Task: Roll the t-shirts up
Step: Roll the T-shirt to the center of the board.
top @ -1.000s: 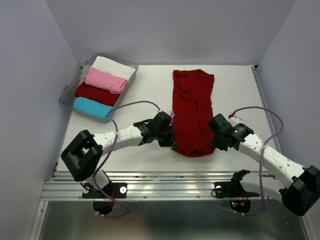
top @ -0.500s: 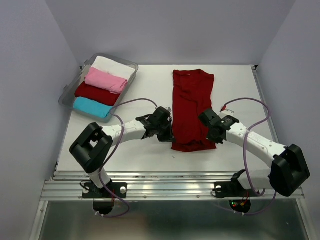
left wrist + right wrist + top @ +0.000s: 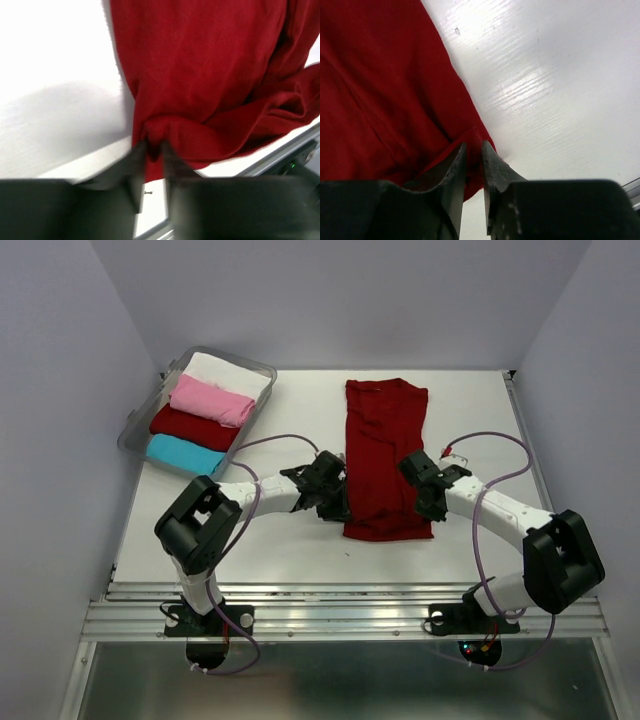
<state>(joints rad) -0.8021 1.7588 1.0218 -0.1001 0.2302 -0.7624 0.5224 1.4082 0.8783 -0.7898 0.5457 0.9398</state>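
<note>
A large dark red t-shirt [image 3: 385, 435] lies lengthwise at the table's middle, its near end folded over on itself. My left gripper [image 3: 342, 510] sits at the fold's left corner and my right gripper [image 3: 428, 506] at its right corner. In the left wrist view, the left gripper [image 3: 154, 146] is blurred, its jaws a narrow gap apart with a tuck of red cloth [image 3: 210, 75] in the gap. The right gripper [image 3: 474, 146] likewise stands slightly open, with the shirt's corner [image 3: 380, 100] between its fingertips. Rolled white [image 3: 230, 373], pink [image 3: 210, 400], dark red [image 3: 190, 427] and cyan [image 3: 185, 454] t-shirts lie in the bin.
A clear plastic bin [image 3: 137, 423] stands at the table's back left. The white table [image 3: 480, 420] is bare right of the shirt. A metal rail [image 3: 340, 605] runs along the near edge. Purple cables [image 3: 500, 440] loop over both arms.
Both grippers carried the shirt's near hem away from the front edge, folding it over and shortening the shirt. Their jaws, shut before, now stand slightly apart.
</note>
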